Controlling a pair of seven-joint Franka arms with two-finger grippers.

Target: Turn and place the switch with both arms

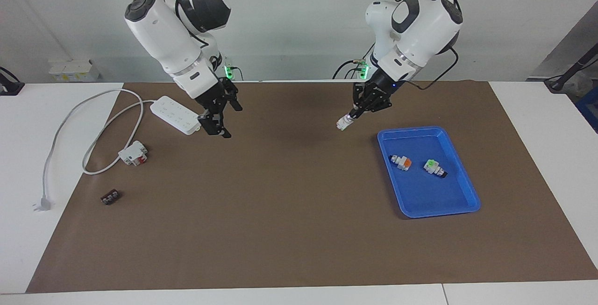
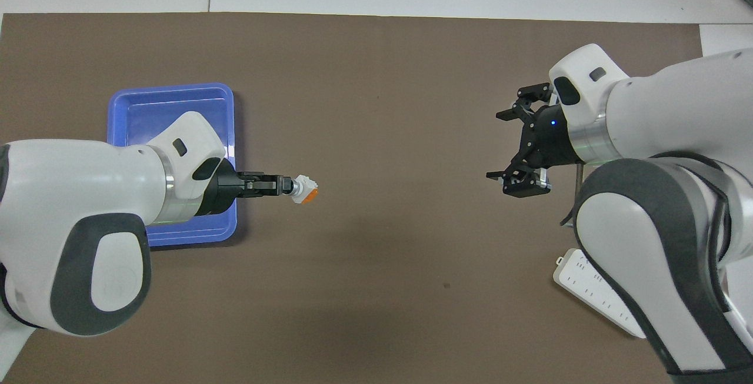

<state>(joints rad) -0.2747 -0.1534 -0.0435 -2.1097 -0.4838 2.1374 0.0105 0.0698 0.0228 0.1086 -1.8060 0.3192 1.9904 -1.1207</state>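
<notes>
Left gripper [image 1: 356,114] is raised over the bare brown mat [image 1: 289,211], just off the blue tray's [image 1: 462,174] edge on the side toward the right arm, with its fingers clamped on the black knob end of the switch [image 1: 344,122]. The switch is held clear of the mat, projecting from the fingertips toward the middle of the table; in the overhead view its square end face shows orange, pointing away from the gripper [image 2: 282,186]. The same switch [image 2: 306,189] appears there as a white body with the orange face at its free end. Right gripper [image 1: 219,120] hangs over the mat near the power strip [image 1: 176,115], its fingers spread apart and holding nothing; the overhead view shows the two fingers of this gripper [image 2: 520,137] well separated, directed toward the table's centre. The two grippers are well apart, with open mat between them. Inside the blue tray, at the left arm's end of the table, lie two more switches side by side but not touching: one with an orange face [image 1: 402,161] and one with a green face [image 1: 434,167]. In the overhead view the left arm covers much of the tray [image 2: 170,99]. At the right arm's end, the white power strip's cable loops across the mat and onto the white table top [image 1: 28,155], ending in a plug [image 1: 42,204]. A white block with red parts [image 1: 133,153] sits on the mat just beside the cable loop, and a small dark brown block [image 1: 110,197] lies farther from the robots than it.
</notes>
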